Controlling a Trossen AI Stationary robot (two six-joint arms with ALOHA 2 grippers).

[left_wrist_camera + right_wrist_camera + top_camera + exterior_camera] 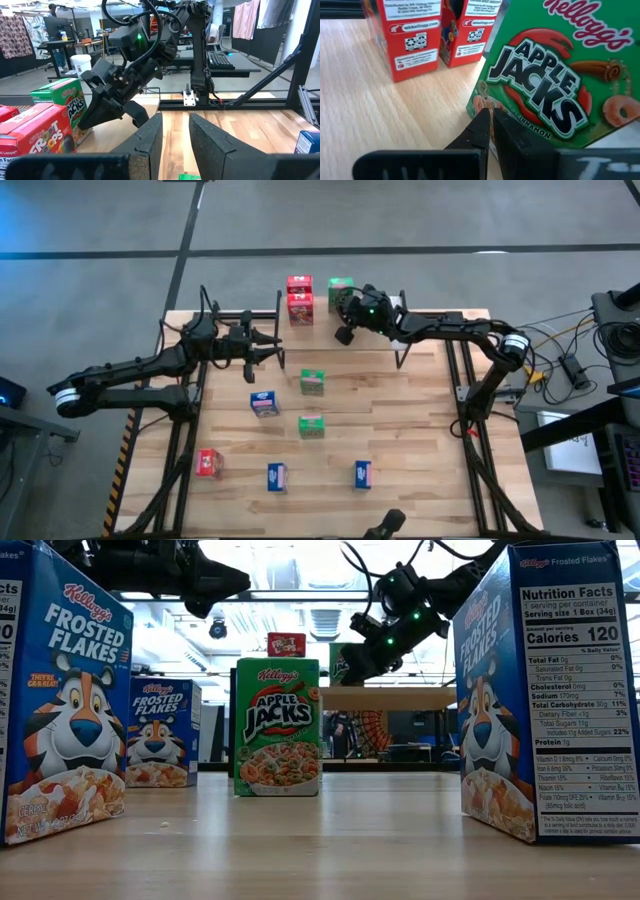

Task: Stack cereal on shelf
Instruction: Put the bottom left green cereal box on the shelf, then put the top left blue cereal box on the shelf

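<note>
Right gripper (pixel 491 131) sits at the far shelf (pixel 380 120), jaws clenched on nothing, tips against the green Apple Jacks box (pixel 555 75) beside two red boxes (pixel 415 35); both wrist views show that contact. From above, left gripper (pixel 272 346) hovers left of it, jaws slightly parted, empty. Six more boxes dot the worktop (pixel 420 440).

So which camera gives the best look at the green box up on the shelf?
The right wrist view: the green Apple Jacks box fills it, label readable. The high view shows only its top; the left wrist view shows it partly; the low view hides most of it.
</note>
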